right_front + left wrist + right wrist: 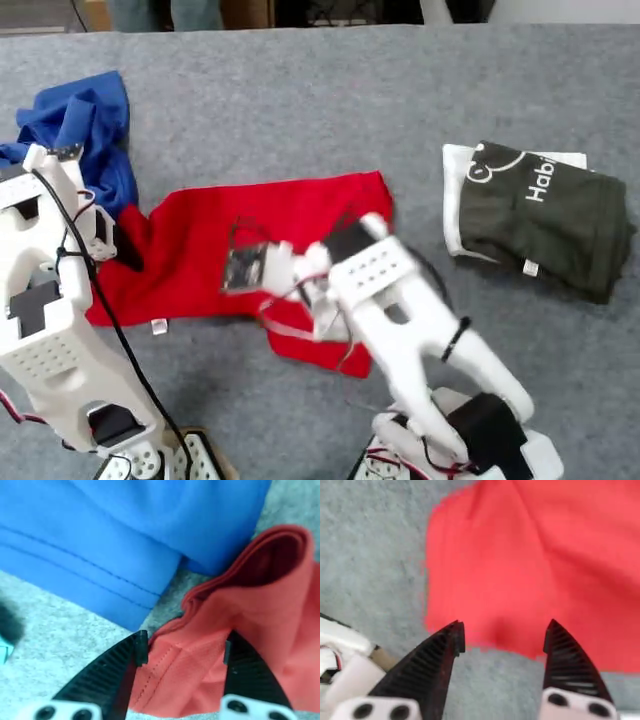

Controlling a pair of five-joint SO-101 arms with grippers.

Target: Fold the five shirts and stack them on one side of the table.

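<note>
The left gripper point(185, 647) and right gripper point(502, 635) stand with jaws apart over edges of the flat red cloth shirt point(200, 250) mid-table. Folding it seems just begun; next, each must pinch its edge. Farther off lie a crumpled blue cloth shirt point(90, 120) and a stack of 2 folded shirts, dark green on white point(540, 220).

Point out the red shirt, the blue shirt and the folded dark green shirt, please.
red shirt point(180, 250), high view, flat middle part
blue shirt point(90, 115), high view, crumpled upper fold
folded dark green shirt point(560, 220), high view, top face
</note>
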